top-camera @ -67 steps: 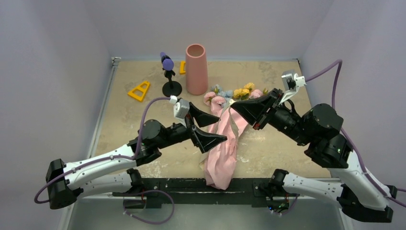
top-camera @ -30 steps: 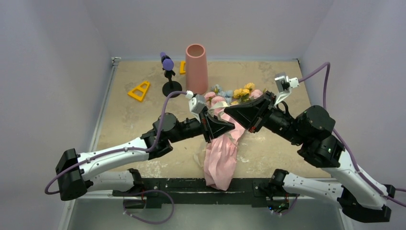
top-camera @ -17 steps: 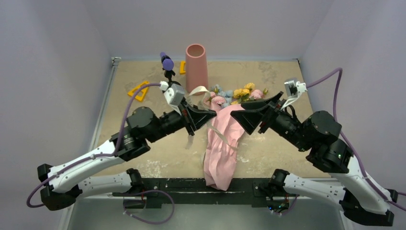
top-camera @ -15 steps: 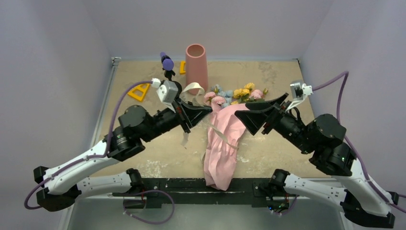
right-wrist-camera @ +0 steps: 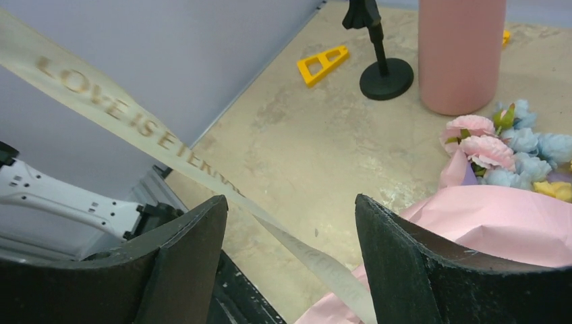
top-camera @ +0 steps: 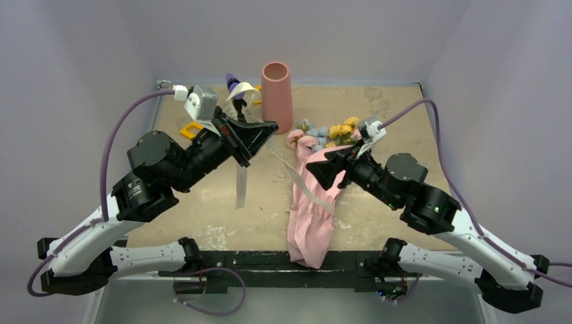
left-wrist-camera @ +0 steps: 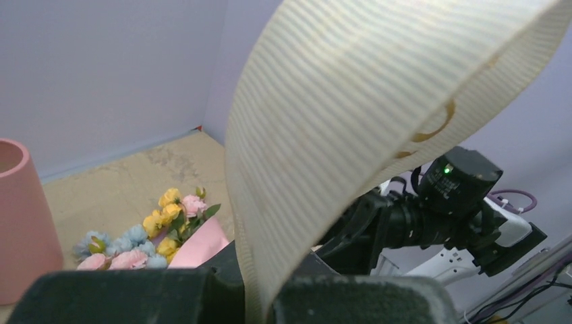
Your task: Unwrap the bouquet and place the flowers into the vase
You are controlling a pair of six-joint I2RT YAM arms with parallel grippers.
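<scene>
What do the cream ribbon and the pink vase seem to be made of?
Ribbon: probably woven fabric, grosgrain-like; fine ribs run across it, with gold printed letters. Vase: smooth, matte salmon-pink, no glare; maybe plastic or ceramic, the look leaves it open.

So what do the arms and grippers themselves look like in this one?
Both arms have white lower links and black motor joints. The left gripper and right gripper each have wide black wedge-shaped fingers, a small white wrist camera and a looping purple cable.
</scene>
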